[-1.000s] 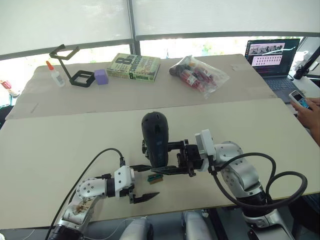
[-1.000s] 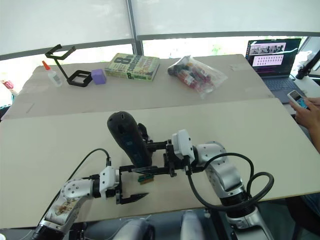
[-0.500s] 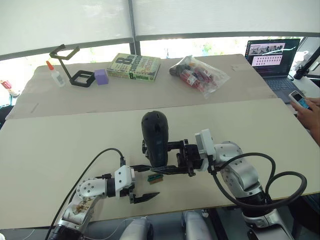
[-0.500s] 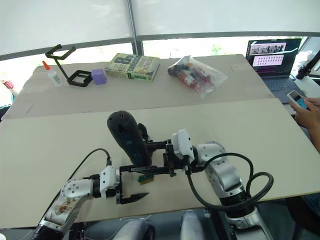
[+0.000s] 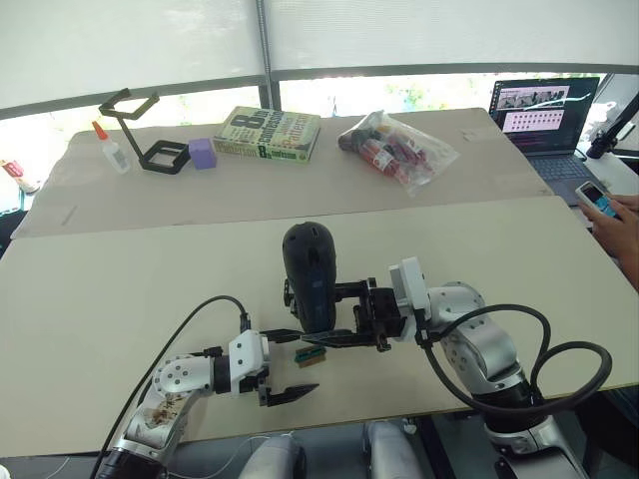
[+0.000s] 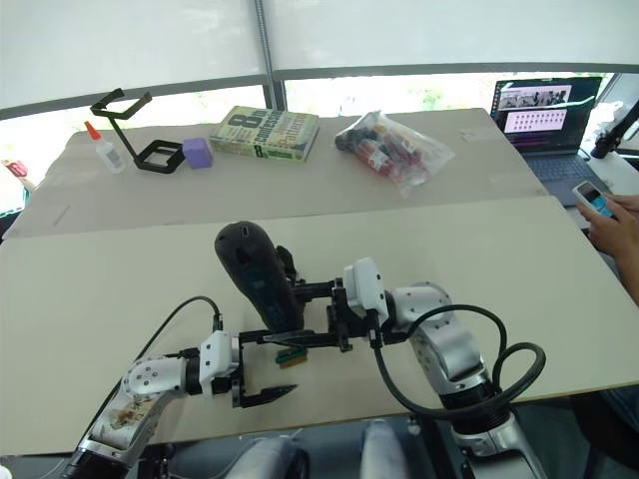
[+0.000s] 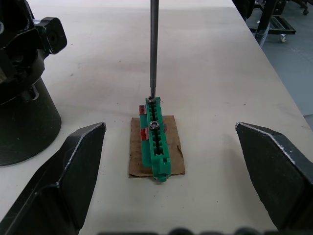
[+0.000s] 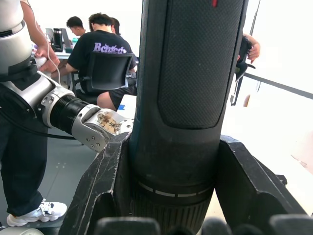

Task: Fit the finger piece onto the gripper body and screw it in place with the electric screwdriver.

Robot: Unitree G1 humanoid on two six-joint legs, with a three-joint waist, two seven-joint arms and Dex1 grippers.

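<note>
The electric screwdriver stands upright on the near table, with my right gripper shut around its black barrel. Its thin metal bit points down, and the tip rests on the far end of a small green block lying on a brown card. My left gripper is open, one finger on each side of that block and touching nothing. The gripper body, black with a round base, stands just beside the block and is partly hidden behind the screwdriver in the eye views. The finger piece is out of view.
On the far table lie a green book, a clear bag of small items, a purple cube, a black wire stand and a glue bottle. A laptop and a person's hand holding a phone are at the right edge.
</note>
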